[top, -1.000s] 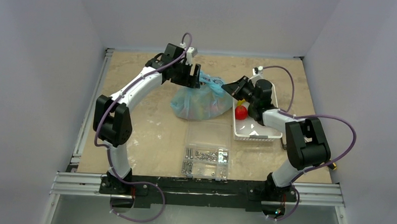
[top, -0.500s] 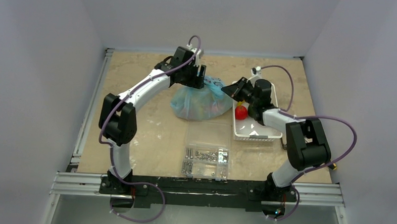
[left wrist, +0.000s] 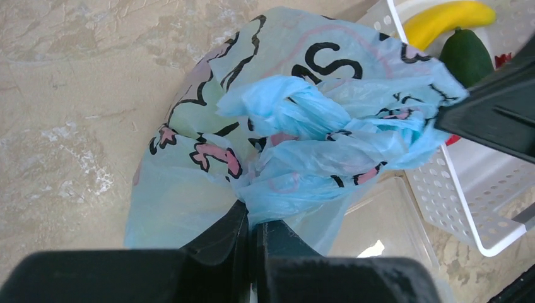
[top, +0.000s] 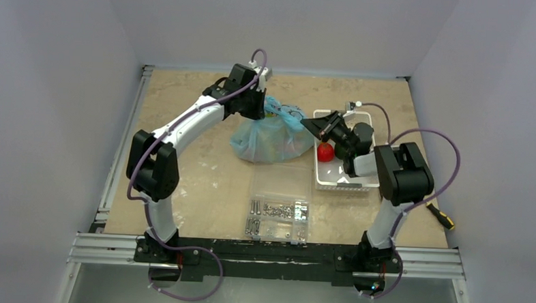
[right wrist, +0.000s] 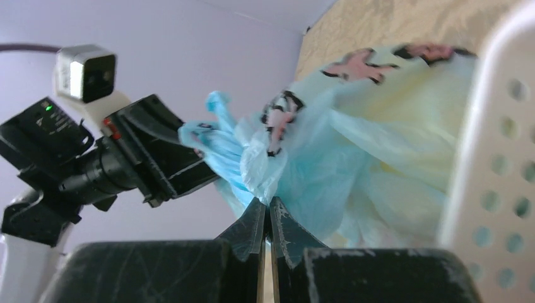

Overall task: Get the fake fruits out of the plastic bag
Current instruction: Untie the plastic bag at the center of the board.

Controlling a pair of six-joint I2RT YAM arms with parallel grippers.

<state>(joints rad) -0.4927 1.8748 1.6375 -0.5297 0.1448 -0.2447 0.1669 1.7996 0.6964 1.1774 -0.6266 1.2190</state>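
The light-blue plastic bag lies on the table's far middle, its bunched top pulled up between both grippers. My left gripper is shut on the bag's knotted handles, the film pinched at its tips. From the other side, my right gripper is shut on a fold of the bag at its tips. A red fruit, a yellow banana and a dark green fruit lie in the white basket. What the bag holds is hidden.
A clear compartment box with silver screws sits in front of the bag. The white slotted basket stands right of the bag, close under my right arm. A yellow-handled screwdriver lies at the table's right edge.
My left gripper, already over the bag's top, shut on the knotted handles. The right arm's elbow swung in toward the basket while its gripper kept its hold.
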